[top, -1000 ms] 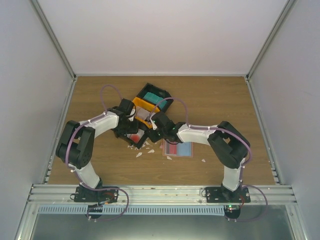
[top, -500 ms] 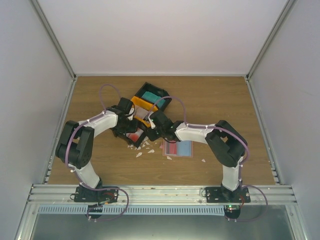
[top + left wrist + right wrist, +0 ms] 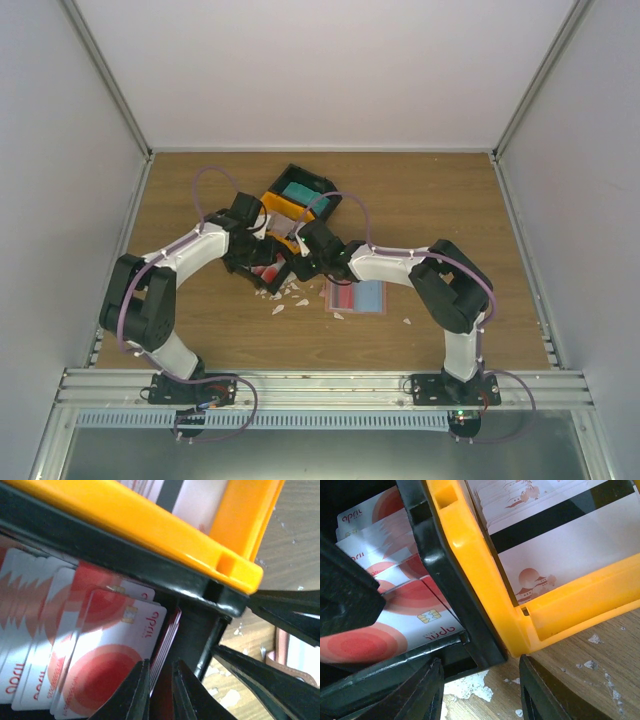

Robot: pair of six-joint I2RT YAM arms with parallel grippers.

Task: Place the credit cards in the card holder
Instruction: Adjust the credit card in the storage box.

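Observation:
Several white credit cards [image 3: 100, 650] with red circles lie fanned in the black compartment of the tray [image 3: 150, 575]; they show red [image 3: 268, 272] from above. My left gripper [image 3: 160, 690] [image 3: 258, 266] is over them, jaws narrowly apart with the stack's edge between the fingertips. The same cards [image 3: 395, 625] appear in the right wrist view. My right gripper [image 3: 480, 690] [image 3: 300, 264] is open, its fingertips on either side of the tray's near corner [image 3: 492, 650]. The card holder [image 3: 357, 297] lies open on the table, red and light blue inside; its pinkish edge [image 3: 287, 655] shows past the right fingers.
The black-and-orange tray [image 3: 290, 205] also holds striped white cards [image 3: 555, 535] in its orange section and a teal item [image 3: 298, 192]. White paper scraps [image 3: 285, 300] litter the wood near the tray. The two grippers stand close together at the tray's near side.
The left jaws have narrowed around the card stack and the left elbow swung outward. The right arm shifted slightly left toward the tray, then held still.

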